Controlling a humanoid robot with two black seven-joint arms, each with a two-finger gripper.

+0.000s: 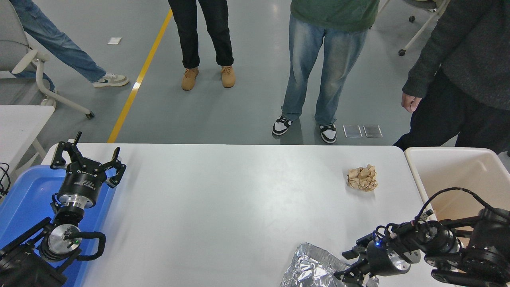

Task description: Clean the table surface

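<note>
At near edge, right hand (352, 273) touches crumpled foil (310, 269).

A lab or workshop: grey floor (247, 99) with yellow line (137, 79), onlookers standing.

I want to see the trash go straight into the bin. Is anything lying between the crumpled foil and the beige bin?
Only the right gripper itself, at the crumpled foil; the crumpled brown paper near the beige bin lies farther back.

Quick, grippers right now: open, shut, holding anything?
Left gripper: open, empty, parked over the blue tray.
Right gripper: at the crumpled foil; cannot tell whether it grips.
</note>
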